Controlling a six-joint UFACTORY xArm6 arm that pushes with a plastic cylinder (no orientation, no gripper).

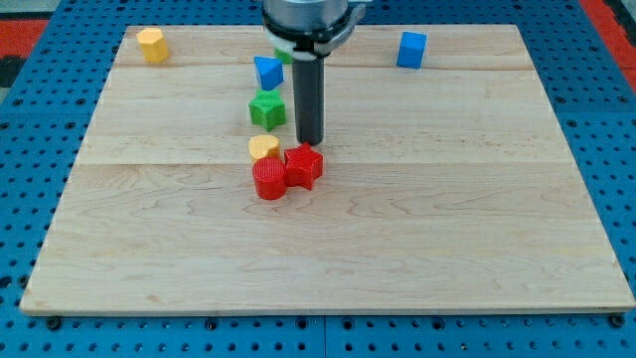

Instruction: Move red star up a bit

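Blocks crowd mid-board: our red star (304,165) sits touching a red cylinder (268,180) on its left, with a yellow block (263,148) just beyond that and a green star (266,108) farther off. Our tip (310,142) holds nothing; it stands just behind the star, on its far side. We judge the push not yet begun, since we are on the wrong side. Next we must circle round the star's right to its near edge, then nudge it gently away without dragging the cylinder.
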